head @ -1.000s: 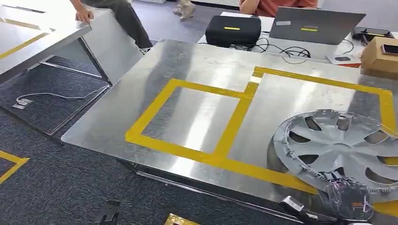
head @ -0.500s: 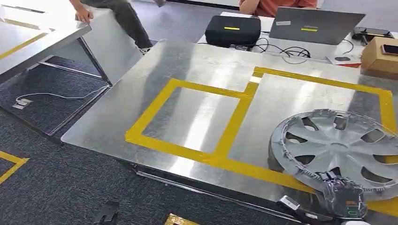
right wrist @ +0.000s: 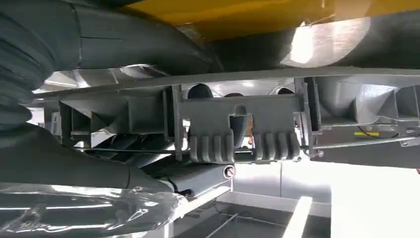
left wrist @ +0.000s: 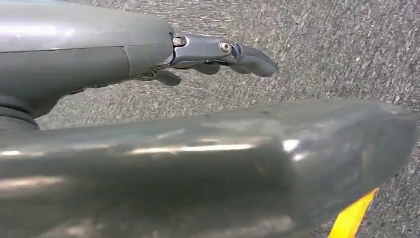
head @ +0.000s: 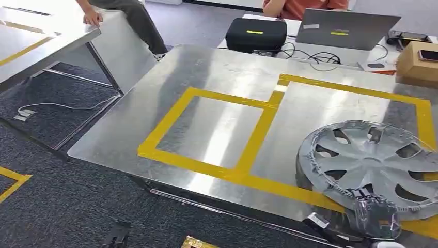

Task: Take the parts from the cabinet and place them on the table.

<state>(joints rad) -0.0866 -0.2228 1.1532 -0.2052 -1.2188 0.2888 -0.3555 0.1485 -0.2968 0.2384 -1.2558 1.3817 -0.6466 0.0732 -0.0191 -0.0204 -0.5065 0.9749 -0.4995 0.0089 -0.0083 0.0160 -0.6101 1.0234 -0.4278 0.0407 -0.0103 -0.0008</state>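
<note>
One silver spoked plastic hubcap [head: 374,163] on the steel tabletop [head: 222,77], right hand [head: 376,217] fingers [right wrist: 148,186] gripping its rim; left hand [left wrist: 148,54] fingers [left wrist: 247,57] loosely apart, empty.

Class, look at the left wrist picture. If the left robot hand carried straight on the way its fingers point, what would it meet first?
The left robot hand holds nothing and hangs over grey carpet. Nothing shows beyond its fingertips, so it would probably meet the carpet first, though depth is hard to judge.

We see dk grey carpet [head: 62,206] w/ yellow tape marks, a 2nd steel table [head: 36,46] far left, white cable [head: 62,106] on floor under it. Behind: desk w/ laptop [head: 346,28], black case [head: 256,33], cardboard box [head: 419,61]. Bright overhead light glares off metal.
</note>
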